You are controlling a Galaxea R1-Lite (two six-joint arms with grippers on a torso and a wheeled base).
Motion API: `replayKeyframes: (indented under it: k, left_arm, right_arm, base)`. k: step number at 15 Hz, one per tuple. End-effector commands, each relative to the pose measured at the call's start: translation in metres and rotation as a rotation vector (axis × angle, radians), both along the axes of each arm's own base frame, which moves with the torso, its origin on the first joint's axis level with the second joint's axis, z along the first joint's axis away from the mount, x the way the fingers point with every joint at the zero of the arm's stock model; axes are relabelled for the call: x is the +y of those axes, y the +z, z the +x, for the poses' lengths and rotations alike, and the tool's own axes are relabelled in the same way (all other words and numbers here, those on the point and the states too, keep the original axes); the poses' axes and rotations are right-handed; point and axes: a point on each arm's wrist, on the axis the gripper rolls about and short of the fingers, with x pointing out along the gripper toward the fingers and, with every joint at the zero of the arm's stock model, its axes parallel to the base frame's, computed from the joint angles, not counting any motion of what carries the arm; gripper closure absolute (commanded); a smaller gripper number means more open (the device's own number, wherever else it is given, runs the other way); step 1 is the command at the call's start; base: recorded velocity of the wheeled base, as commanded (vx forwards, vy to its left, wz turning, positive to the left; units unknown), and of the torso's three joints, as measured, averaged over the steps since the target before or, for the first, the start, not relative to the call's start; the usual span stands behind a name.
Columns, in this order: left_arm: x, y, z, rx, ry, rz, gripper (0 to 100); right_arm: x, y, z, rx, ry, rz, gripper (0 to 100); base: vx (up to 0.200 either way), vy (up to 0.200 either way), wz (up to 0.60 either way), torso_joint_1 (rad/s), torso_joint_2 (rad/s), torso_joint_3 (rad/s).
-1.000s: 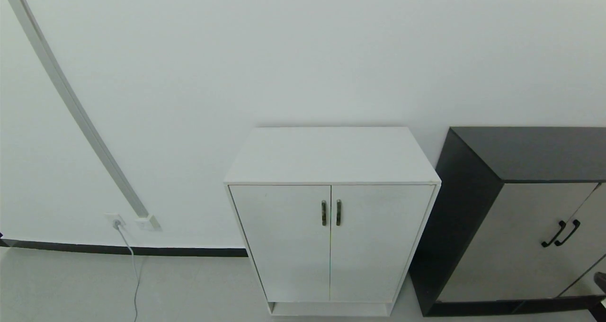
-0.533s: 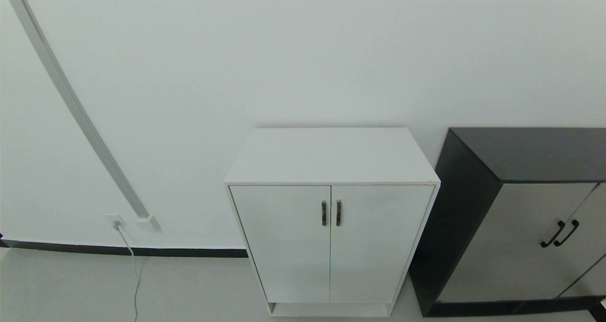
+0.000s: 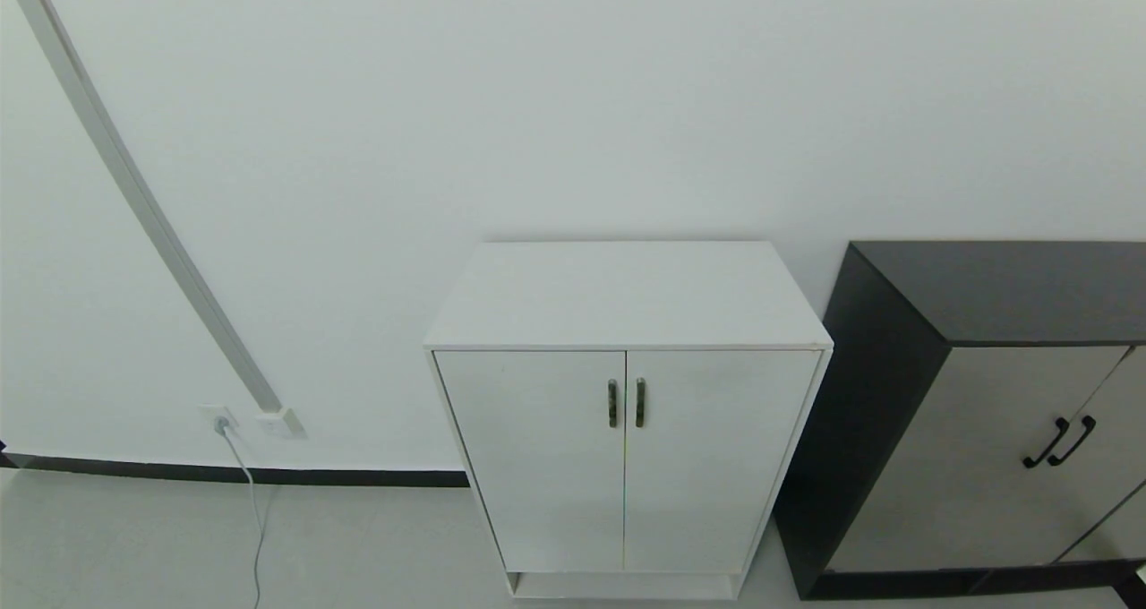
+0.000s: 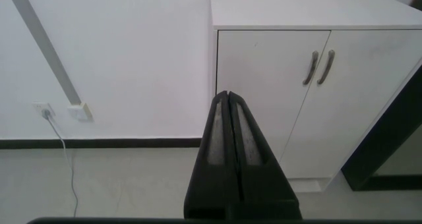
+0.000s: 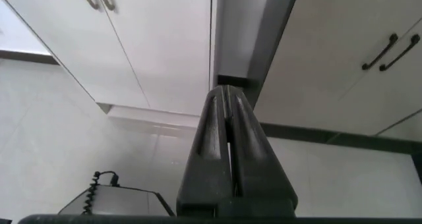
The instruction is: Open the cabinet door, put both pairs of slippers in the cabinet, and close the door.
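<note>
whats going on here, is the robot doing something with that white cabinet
Nothing is being handled right now. The white cabinet stands against the wall with both doors shut and its two handles side by side in the middle. The left gripper and right gripper are shut, empty and apart from it. A black cabinet stands on its right.

Both doors (image 3: 537, 457) of the cabinet (image 3: 627, 295) are shut, closing off the inside; their handles (image 3: 613, 403) stand side by side at the middle seam, free in front. A black cabinet (image 3: 886, 412) stands just beside it on the right. On the left lies bare floor (image 3: 358, 546), with a cable (image 3: 257, 519) hanging from a socket (image 3: 218, 421), well apart
</note>
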Motion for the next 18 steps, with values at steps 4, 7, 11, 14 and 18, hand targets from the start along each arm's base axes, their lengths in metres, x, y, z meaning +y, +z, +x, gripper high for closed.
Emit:
replayKeyframes:
  k: [4, 7, 11, 14, 18]
  left_arm:
    - [0.000, 0.000, 0.000, 0.002, 0.000, 0.000, 100]
    - [0.000, 0.000, 0.000, 0.002, 0.000, 0.000, 100]
    - [0.000, 0.000, 0.000, 0.002, 0.000, 0.000, 100]
    - [0.000, 0.000, 0.000, 0.002, 0.000, 0.000, 100]
    - [0.000, 0.000, 0.000, 0.000, 0.002, 0.000, 100]
  right_arm:
    - [0.000, 0.000, -0.001, -0.001, 0.100, 0.004, 100]
    - [0.000, 0.000, -0.002, 0.013, 0.141, 0.005, 100]
    - [-0.001, 0.000, -0.004, -0.020, 0.054, -0.062, 100]
    - [0.000, 0.000, -0.012, -0.105, -0.182, -0.070, 100]
    - [0.002, -0.002, -0.020, -0.201, -0.276, -0.053, 100]
  base:
    - [0.000, 0.000, 0.00, 0.000, 0.00, 0.000]
    - [0.000, 0.000, 0.00, 0.000, 0.00, 0.000]
    - [0.000, 0.000, 0.00, 0.000, 0.00, 0.000]
    - [0.000, 0.000, 0.00, 0.000, 0.00, 0.000]
    - [0.000, 0.000, 0.00, 0.000, 0.00, 0.000]
